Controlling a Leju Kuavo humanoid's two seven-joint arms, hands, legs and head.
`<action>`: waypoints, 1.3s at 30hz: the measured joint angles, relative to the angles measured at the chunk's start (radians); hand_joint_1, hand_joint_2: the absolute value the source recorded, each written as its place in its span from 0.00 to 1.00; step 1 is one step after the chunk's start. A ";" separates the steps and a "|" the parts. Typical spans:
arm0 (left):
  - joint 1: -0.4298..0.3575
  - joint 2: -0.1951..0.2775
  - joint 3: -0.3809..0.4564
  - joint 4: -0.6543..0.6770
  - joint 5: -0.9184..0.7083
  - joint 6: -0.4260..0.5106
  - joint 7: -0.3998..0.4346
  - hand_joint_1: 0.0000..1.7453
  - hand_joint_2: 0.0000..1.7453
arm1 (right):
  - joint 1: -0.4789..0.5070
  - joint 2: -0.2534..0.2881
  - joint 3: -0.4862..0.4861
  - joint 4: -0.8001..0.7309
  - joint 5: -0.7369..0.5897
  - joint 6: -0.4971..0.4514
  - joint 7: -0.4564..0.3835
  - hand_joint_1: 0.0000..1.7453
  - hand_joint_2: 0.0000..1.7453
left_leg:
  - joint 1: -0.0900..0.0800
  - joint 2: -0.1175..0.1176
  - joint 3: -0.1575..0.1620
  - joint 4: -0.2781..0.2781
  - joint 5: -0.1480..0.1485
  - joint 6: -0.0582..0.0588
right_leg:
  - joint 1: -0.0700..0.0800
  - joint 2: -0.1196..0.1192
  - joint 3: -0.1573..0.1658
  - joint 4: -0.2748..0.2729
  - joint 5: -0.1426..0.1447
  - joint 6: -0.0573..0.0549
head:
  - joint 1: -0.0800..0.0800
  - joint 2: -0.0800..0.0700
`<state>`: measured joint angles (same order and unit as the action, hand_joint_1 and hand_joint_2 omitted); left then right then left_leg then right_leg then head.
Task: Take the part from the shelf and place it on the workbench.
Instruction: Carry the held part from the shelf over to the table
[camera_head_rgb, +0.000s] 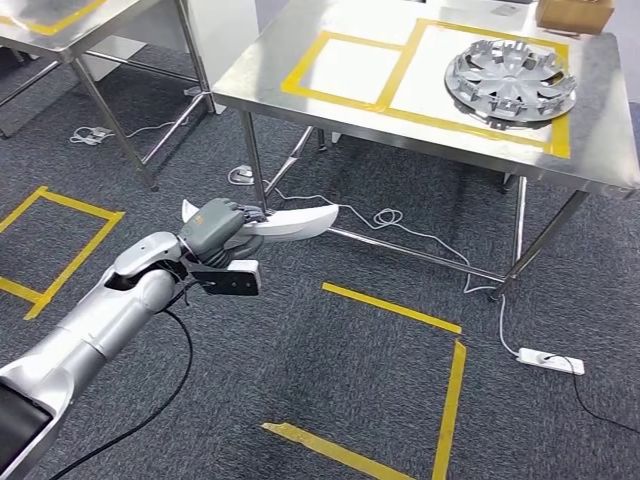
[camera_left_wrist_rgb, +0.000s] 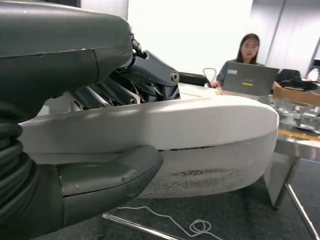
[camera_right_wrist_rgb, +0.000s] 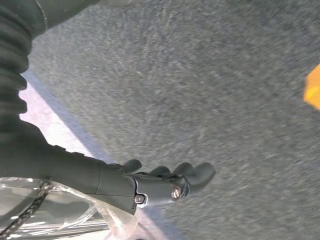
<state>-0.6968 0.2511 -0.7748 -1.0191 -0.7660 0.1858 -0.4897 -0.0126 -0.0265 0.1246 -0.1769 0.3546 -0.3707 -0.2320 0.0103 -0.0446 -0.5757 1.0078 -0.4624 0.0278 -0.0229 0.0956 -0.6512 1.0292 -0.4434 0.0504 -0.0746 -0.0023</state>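
Note:
My left hand (camera_head_rgb: 215, 232) grips a long, curved white part (camera_head_rgb: 302, 222) near its rear end and holds it level above the carpet, its tip pointing toward the steel workbench (camera_head_rgb: 253, 85). The part's tip lies to the right of the bench's front left leg, below the tabletop. In the left wrist view the white part (camera_left_wrist_rgb: 211, 140) runs between the dark fingers (camera_left_wrist_rgb: 151, 70) on one face and the thick grey thumb (camera_left_wrist_rgb: 109, 180) on the other. My right hand (camera_right_wrist_rgb: 151, 182) hangs over the grey carpet, its fingers loosely extended and holding nothing.
The workbench carries yellow taped rectangles (camera_head_rgb: 343, 68), a silver hubcap (camera_head_rgb: 512, 80) and a cardboard box (camera_head_rgb: 573, 12). A white cable and a power strip (camera_head_rgb: 551, 360) lie on the floor under it. A second steel table (camera_head_rgb: 68, 25) stands at left. A person with a laptop (camera_left_wrist_rgb: 249, 79) sits beyond the bench.

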 joint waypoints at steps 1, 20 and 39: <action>0.000 0.000 0.000 0.000 0.000 0.001 0.000 1.00 1.00 | -0.002 -0.001 0.000 0.000 0.000 0.000 0.000 0.00 1.00 | 0.002 0.014 0.002 -0.005 0.003 0.003 | 0.003 -0.035 -0.020 0.038 -0.023 0.005 | 0.002 0.000; 0.024 0.007 0.004 0.000 -0.004 0.002 0.003 1.00 1.00 | -0.007 -0.005 0.000 0.000 0.023 -0.029 -0.001 0.00 1.00 | -0.004 0.053 -0.107 0.285 -0.152 -0.041 | 0.010 -0.083 0.044 -0.034 0.012 -0.046 | -0.002 0.000; -0.001 -0.032 -0.002 0.008 -0.018 -0.010 0.003 1.00 1.00 | -0.003 -0.005 0.000 0.001 0.017 -0.014 0.000 0.00 1.00 | -0.012 0.038 -0.006 0.012 -0.005 -0.017 | 0.009 -0.054 0.027 -0.027 0.021 -0.018 | 0.000 0.000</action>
<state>-0.6979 0.2187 -0.7764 -1.0107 -0.7838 0.1762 -0.4864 -0.0154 -0.0318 0.1247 -0.1762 0.3720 -0.3850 -0.2316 -0.0017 -0.0063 -0.5817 1.0195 -0.4673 0.0103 -0.0134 0.0421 -0.6240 1.0018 -0.4219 0.0320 -0.0743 -0.0023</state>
